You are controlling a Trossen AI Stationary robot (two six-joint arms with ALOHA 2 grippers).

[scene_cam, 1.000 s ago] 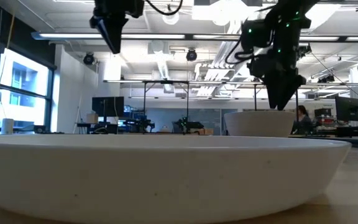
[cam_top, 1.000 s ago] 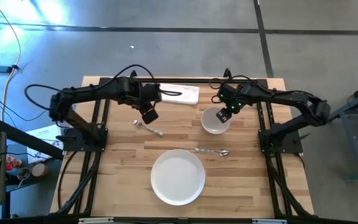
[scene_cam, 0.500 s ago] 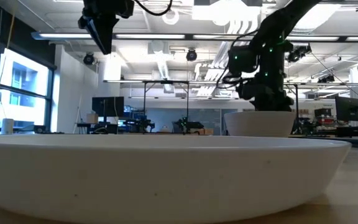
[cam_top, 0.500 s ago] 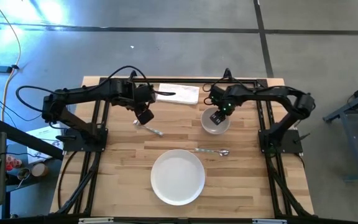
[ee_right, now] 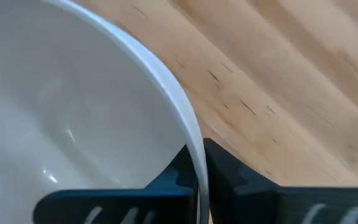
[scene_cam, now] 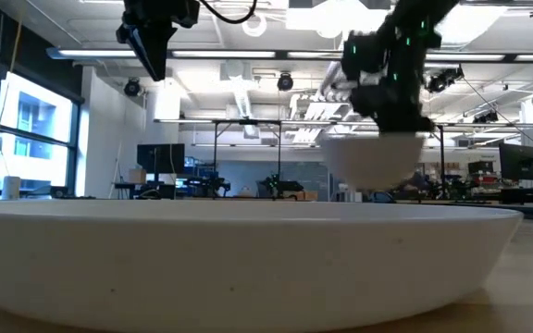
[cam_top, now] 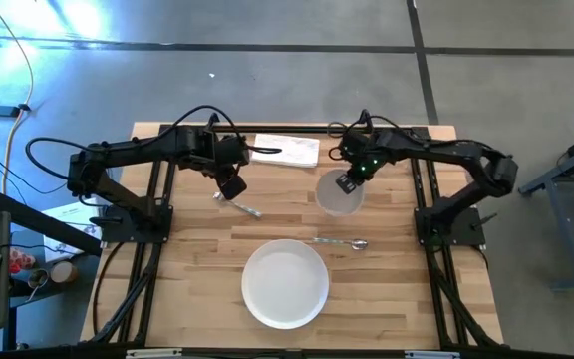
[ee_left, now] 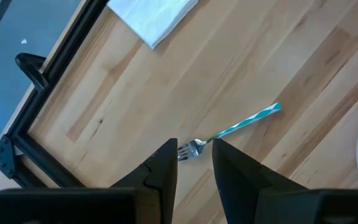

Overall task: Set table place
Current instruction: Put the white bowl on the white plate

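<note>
A plain white bowl (cam_top: 338,195), smooth and round, hangs from the right gripper (cam_top: 348,182), whose 2 fingers pinch its rim. Only the low view shows the bowl (scene_cam: 371,160) lifted clear of the table (cam_top: 197,249). The left gripper (ee_left: 194,163), fingers slightly parted and empty, hovers directly above the fork (ee_left: 236,129).

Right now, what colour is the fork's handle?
The fork has a teal-and-white striped handle with a plain metal head, seen best in the left wrist view.

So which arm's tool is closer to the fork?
Left. The left tool hovers right above the fork; the right tool is farther away, gripping the bowl's rim.
</note>
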